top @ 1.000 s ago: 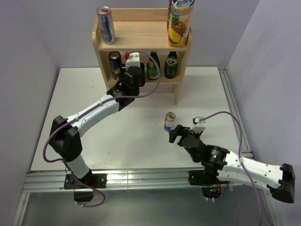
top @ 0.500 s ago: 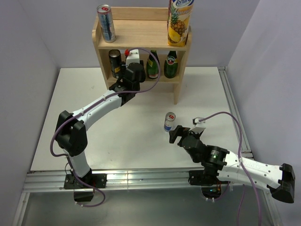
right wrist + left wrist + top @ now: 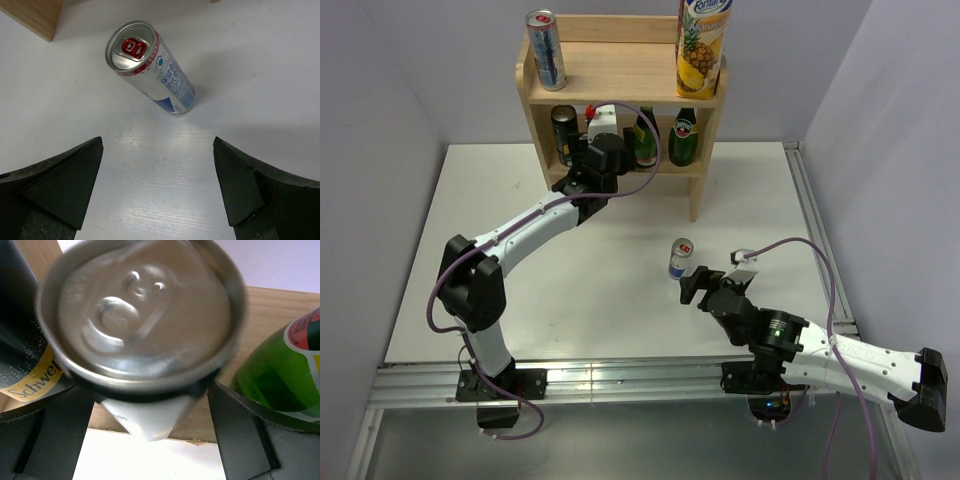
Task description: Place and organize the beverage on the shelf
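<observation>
The shelf [image 3: 620, 78] stands at the back of the table. Its top tier holds a slim silver-blue can [image 3: 545, 50]. On its lower tier are a dark can [image 3: 563, 135] and two green bottles [image 3: 645, 140] [image 3: 684, 138]. My left gripper [image 3: 147, 390] reaches into the lower tier and is open. A silver-topped can [image 3: 140, 315] stands between its fingers, with the dark can [image 3: 20, 340] on its left and a green bottle [image 3: 280, 375] on its right. Another slim can [image 3: 679, 258] [image 3: 155, 75] stands on the table, just ahead of my open right gripper [image 3: 157, 170] [image 3: 695, 285].
A tall yellow pineapple juice carton [image 3: 703, 45] stands on the right of the top tier. The shelf's right leg [image 3: 698, 205] [image 3: 30, 15] comes down beyond the loose can. Grey walls close in on both sides, and a metal rail [image 3: 815, 230] runs along the table's right edge.
My left arm pushed further into the lower tier with the can, and its jaws then opened round it. The right arm and the loose slim can have not moved.
</observation>
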Motion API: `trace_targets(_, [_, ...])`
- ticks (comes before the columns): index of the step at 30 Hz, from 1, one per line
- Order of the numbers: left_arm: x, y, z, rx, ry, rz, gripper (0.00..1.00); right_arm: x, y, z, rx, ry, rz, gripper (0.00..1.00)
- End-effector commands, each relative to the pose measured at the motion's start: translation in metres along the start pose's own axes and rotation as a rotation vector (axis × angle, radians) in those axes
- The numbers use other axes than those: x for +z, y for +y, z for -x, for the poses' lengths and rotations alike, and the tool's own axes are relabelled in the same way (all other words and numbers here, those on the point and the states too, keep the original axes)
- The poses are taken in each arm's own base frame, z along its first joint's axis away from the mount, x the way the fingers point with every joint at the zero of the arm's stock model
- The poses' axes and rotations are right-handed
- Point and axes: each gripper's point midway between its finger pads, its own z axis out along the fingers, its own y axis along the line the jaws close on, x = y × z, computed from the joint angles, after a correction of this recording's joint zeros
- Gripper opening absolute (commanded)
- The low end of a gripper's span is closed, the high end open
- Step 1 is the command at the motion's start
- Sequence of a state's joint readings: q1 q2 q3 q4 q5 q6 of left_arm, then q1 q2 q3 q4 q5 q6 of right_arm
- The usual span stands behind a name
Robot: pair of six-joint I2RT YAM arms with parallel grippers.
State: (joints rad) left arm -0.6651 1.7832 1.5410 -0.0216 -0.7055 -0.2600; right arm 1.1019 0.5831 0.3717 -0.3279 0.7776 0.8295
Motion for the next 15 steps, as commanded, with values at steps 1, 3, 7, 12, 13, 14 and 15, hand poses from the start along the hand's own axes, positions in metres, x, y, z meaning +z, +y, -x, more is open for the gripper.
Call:
trace_targets(1, [-0.002, 0.004, 0.04, -0.106, -0.102, -0.013, 0.99, 0.0, -0.002, 0.004, 0.023, -0.028, -0.007, 0.98])
trace_targets(3, [-0.004, 0.005, 0.041, -0.113, -0.101, -0.017, 0.99, 0.0, -0.001, 0.004, 0.02, -0.028, -0.007, 0.98])
trace_targets(7, [-0.01, 0.008, 0.032, -0.123, -0.085, -0.02, 0.99, 0.0, -0.001, 0.004, 0.02, -0.027, -0.008, 0.98])
trace_targets(12, [-0.024, 0.014, 0.03, -0.122, -0.088, -0.016, 0.99, 0.001, -0.001, 0.003, 0.012, -0.024, -0.009, 0.98])
trace_targets(13, [-0.025, 0.015, 0.025, -0.113, -0.081, -0.015, 0.99, 0.001, 0.0, 0.004, 0.012, -0.024, -0.009, 0.98])
trace_targets(14, [-0.029, 0.014, 0.026, -0.114, -0.083, -0.021, 0.99, 0.001, 0.0, 0.004, 0.011, -0.025, -0.008, 0.98])
trace_targets(15, [-0.031, 0.015, 0.024, -0.111, -0.081, -0.017, 0.99, 0.002, -0.001, 0.003, 0.006, -0.023, -0.013, 0.98])
